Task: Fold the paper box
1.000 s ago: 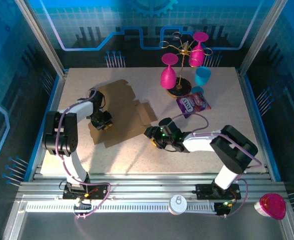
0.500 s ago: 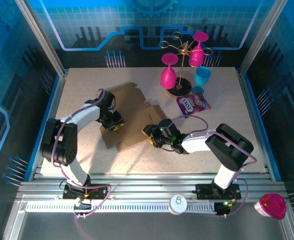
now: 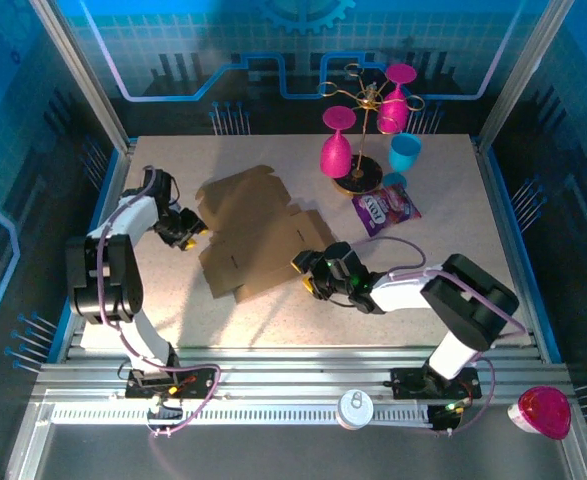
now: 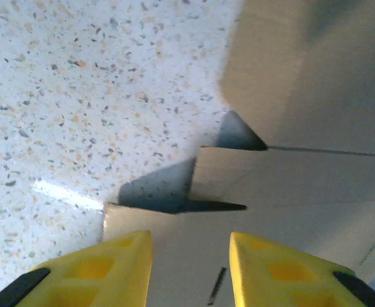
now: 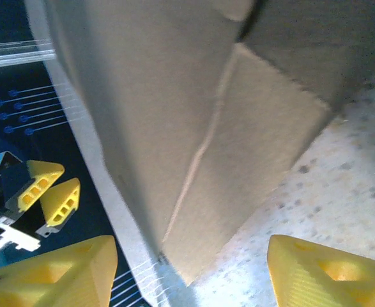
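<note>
The paper box (image 3: 258,240) is a flat brown die-cut sheet lying mid-table, with its flaps spread out. My left gripper (image 3: 185,232) sits just off the sheet's left edge. In the left wrist view its yellow fingers (image 4: 126,262) stand apart, the left gripper (image 4: 190,246) is open, and the paper box (image 4: 289,185) lies beyond them, not pinched. My right gripper (image 3: 313,275) is at the sheet's lower right edge. It is open wide in the right wrist view, where a flap corner of the paper box (image 5: 238,166) shows between its fingers, untouched.
A gold rack with pink goblets (image 3: 358,150) stands at the back right, with a blue cup (image 3: 405,152) and a purple snack packet (image 3: 385,210) beside it. A pink object (image 3: 543,412) and a white disc (image 3: 354,408) rest on the front rail.
My left gripper has let go, opened and drawn back left off the sheet. The sheet now lies flatter and further right. The right gripper stayed at the lower right edge.
</note>
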`<state>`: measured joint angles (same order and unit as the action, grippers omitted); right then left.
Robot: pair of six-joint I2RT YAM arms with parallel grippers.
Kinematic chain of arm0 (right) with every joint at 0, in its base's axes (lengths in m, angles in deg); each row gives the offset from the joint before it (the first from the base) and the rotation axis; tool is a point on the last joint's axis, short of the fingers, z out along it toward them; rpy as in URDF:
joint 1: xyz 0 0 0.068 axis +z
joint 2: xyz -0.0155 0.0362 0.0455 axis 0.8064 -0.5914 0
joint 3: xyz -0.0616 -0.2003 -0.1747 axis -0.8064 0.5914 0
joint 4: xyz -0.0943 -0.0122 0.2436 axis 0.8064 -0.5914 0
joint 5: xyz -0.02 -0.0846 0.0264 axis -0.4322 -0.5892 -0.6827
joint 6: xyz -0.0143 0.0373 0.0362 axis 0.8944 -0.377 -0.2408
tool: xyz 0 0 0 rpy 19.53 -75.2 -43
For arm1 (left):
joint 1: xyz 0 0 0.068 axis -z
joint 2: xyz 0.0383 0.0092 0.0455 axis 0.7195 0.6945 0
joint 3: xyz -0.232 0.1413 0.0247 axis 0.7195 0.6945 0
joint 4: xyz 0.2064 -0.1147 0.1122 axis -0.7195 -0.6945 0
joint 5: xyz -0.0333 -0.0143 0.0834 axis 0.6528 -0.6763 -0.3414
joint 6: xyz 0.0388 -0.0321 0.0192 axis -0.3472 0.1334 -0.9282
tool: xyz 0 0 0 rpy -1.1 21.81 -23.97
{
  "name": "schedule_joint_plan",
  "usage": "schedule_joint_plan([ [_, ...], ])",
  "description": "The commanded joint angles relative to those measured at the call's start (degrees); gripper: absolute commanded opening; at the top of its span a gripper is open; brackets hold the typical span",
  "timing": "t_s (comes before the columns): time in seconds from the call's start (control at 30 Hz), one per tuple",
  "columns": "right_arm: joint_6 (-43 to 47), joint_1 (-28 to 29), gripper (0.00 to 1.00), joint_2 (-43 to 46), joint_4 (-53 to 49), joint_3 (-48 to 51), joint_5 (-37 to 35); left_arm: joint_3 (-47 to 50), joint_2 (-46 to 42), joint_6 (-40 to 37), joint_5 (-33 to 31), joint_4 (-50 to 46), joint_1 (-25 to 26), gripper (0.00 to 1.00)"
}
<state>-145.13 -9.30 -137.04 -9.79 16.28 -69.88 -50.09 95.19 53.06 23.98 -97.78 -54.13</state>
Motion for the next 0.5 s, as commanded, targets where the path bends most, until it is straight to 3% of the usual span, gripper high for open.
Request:
schedule_joint_plan([
  [0.0, -1.96, -0.38, 0.64, -2.34, 4.26, 0.29, -0.63, -0.08, 3.31, -2.11, 5.71, -0.57, -0.36, 0.38],
  [0.3, -3.03, -0.21, 0.63, -6.47, 6.13, -1.2, -1.47, 4.34, 4.3, 0.1, 8.26, 4.51, -0.23, 0.39],
  [0.47, -3.73, -0.8, 0.56, -9.55, 10.74, -2.96, -1.37, 5.67, 3.85, 0.56, 8.7, 5.33, -0.15, 0.38],
])
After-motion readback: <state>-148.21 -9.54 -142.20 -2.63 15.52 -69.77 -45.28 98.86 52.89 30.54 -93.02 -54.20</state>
